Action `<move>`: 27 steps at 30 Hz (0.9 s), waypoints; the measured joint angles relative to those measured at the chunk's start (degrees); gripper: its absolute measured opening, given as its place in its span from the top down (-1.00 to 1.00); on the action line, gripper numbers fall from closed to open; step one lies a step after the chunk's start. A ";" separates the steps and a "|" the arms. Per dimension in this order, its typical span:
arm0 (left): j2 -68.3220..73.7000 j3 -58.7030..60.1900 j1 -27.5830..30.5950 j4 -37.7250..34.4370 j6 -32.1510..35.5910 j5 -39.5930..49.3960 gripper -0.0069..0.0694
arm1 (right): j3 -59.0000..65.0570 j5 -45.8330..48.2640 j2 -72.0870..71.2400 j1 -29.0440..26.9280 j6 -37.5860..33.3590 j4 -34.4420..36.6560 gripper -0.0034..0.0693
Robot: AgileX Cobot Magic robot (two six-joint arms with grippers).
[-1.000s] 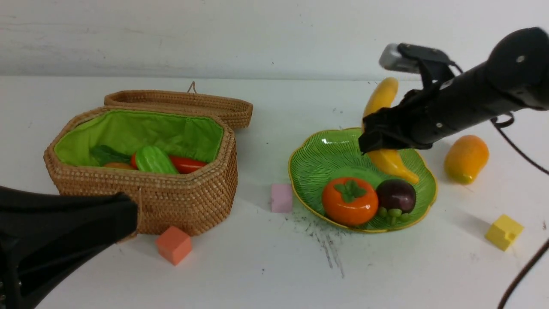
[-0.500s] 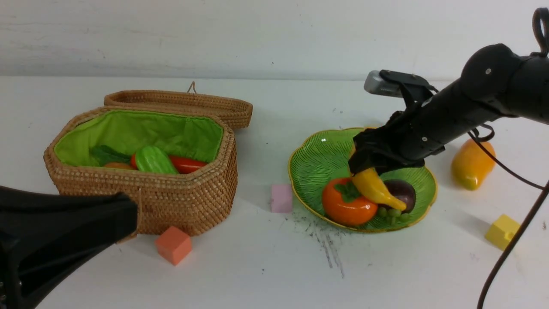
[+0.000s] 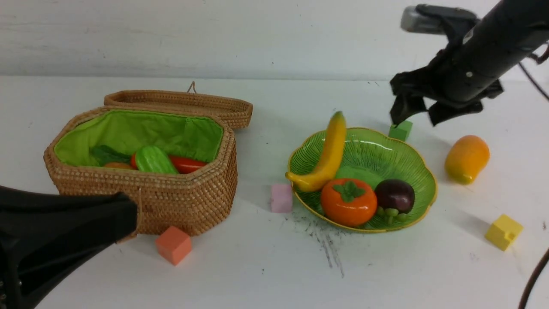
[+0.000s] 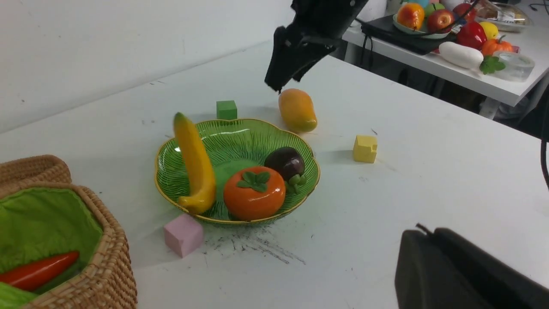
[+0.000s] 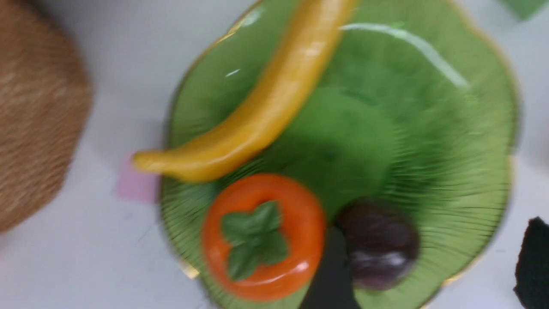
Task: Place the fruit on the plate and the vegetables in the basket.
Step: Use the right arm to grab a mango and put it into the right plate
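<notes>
Mango outside right wrist view

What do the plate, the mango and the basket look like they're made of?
Plate: glossy green with ribbed veins and a gold rim, bright highlights; looks like glazed ceramic or hard plastic, hard to tell which.
Mango: smooth, shiny orange-yellow shell; probably moulded plastic.
Basket: tightly coiled brown wicker, matte, lined with bright green cloth that wrinkles like thin fabric.
</notes>
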 joint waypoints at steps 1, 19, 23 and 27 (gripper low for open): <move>0.00 0.00 0.00 0.00 0.00 0.00 0.81 | -0.05 -0.08 0.59 -0.99 4.22 -3.55 -0.57; 0.00 0.00 0.00 0.00 0.00 -4.54 0.80 | -0.07 -13.68 15.97 -17.48 12.47 1.39 -0.75; 0.00 0.00 0.00 0.00 0.00 -4.78 0.80 | -0.07 -16.14 17.64 -18.12 12.52 4.03 -0.75; 0.00 0.00 0.00 0.00 0.00 -4.94 0.80 | -0.07 -16.84 19.44 -18.18 12.52 4.94 -0.75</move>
